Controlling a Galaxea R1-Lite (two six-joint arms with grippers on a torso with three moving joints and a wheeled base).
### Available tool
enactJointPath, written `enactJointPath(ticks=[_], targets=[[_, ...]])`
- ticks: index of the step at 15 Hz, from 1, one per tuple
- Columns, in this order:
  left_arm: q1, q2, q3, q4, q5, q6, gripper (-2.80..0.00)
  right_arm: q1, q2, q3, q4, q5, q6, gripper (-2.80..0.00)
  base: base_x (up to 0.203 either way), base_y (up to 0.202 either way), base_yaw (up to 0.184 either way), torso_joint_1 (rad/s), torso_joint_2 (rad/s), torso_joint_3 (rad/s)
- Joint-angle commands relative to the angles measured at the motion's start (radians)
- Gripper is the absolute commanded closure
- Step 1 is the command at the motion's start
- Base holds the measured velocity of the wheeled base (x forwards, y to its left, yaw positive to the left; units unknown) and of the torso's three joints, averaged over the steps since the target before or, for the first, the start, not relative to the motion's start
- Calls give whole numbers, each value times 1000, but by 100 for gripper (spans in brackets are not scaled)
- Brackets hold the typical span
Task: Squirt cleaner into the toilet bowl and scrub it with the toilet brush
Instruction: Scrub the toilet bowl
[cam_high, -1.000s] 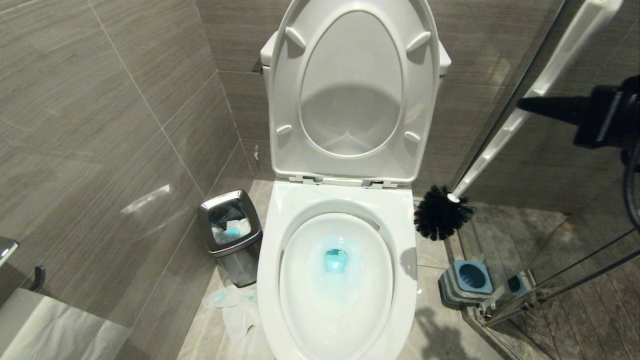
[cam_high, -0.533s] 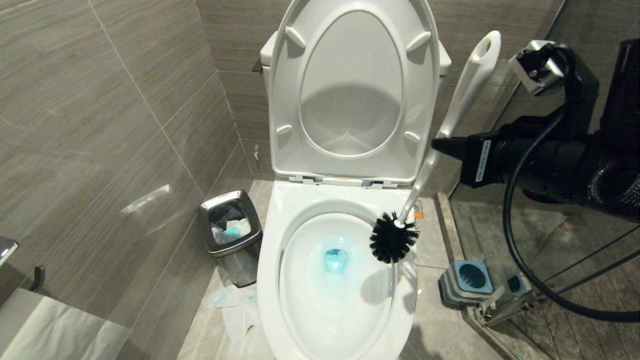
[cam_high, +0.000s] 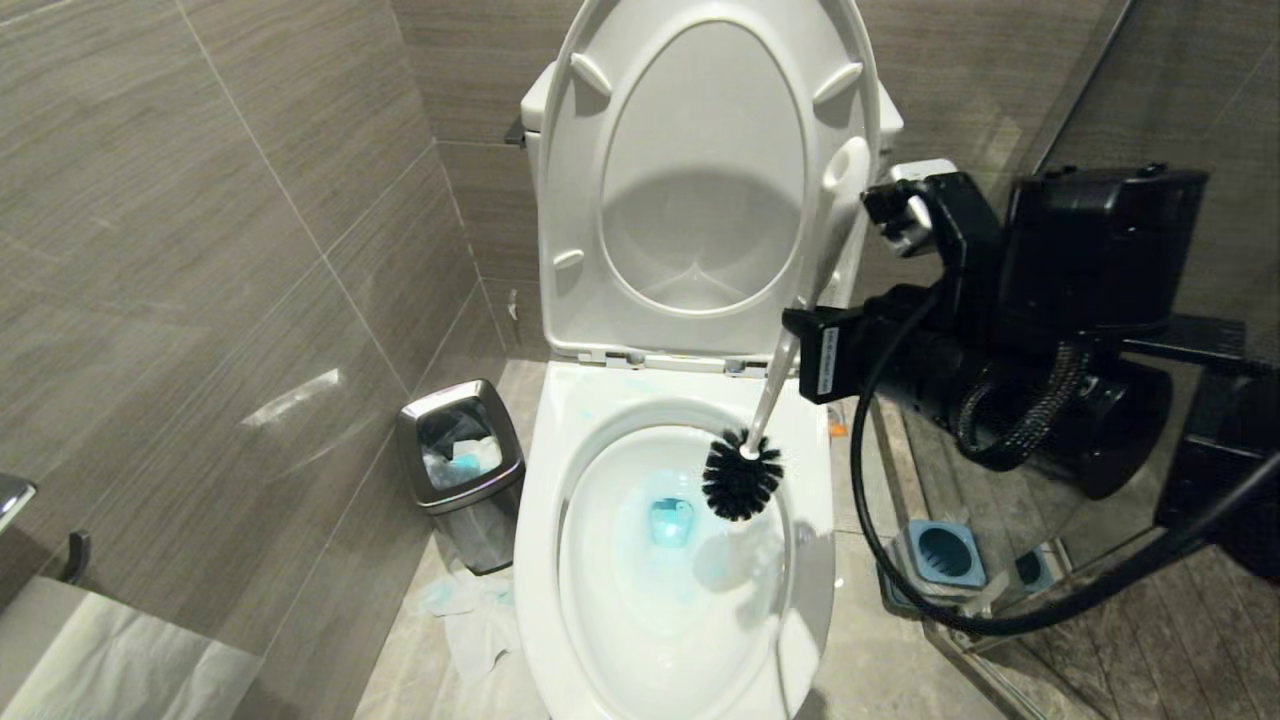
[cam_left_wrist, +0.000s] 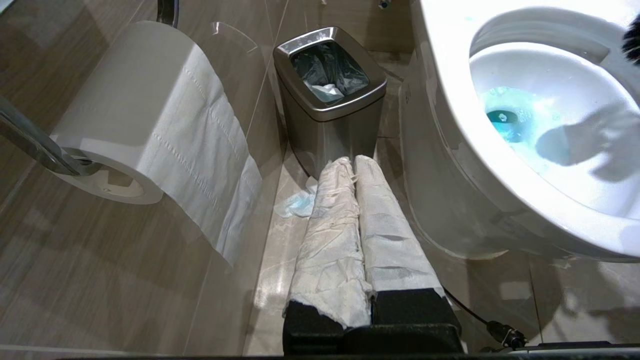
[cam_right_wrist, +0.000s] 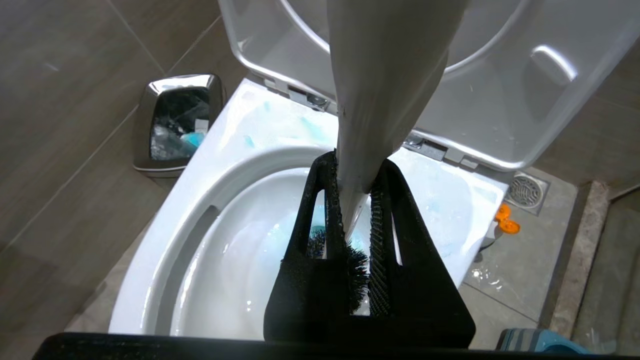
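Grey tiled walls and a glass shower screen close in a narrow bathroom around a white toilet whose seat and lid (cam_high: 705, 170) stand raised against the tank. Reaching in from the right, the right gripper (cam_right_wrist: 356, 220) has its black fingers clamped tight on the slim white handle of the toilet brush (cam_high: 790, 345), gripping it partway along, probably so the long shaft can reach down without the arm touching the ceramic. The handle slopes down and leftward, and its black bristle head (cam_high: 742, 475) hangs over the right side of the toilet bowl (cam_high: 560, 520), above the water and not yet against the surface. Turquoise cleaner (cam_high: 670, 520) pools in the bowl's drain and leaves pale blue smears on the rim, so scrubbing looks like the step at hand. On the floor to the right, the brush's blue-topped holder (cam_high: 940, 555) stands empty. To the toilet's left, a small steel bin (cam_high: 460, 470) holds crumpled tissue, and more tissue (cam_high: 470, 615) lies on the floor. The left gripper (cam_left_wrist: 357, 230), fingers wrapped in white paper and pressed together, waits low beside a toilet roll (cam_left_wrist: 150, 115).
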Motion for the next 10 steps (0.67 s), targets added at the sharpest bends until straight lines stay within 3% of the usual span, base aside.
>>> enactJointPath(ticks=[1, 10], targets=[[0, 0, 2, -1, 0, -1, 0, 17, 84, 1, -31, -18, -1, 0, 0, 0, 0, 0, 0, 0], [0, 0, 2, -1, 0, -3, 0, 42, 397, -21, -289, -120, 0, 0, 0, 0, 0, 0, 0, 0]])
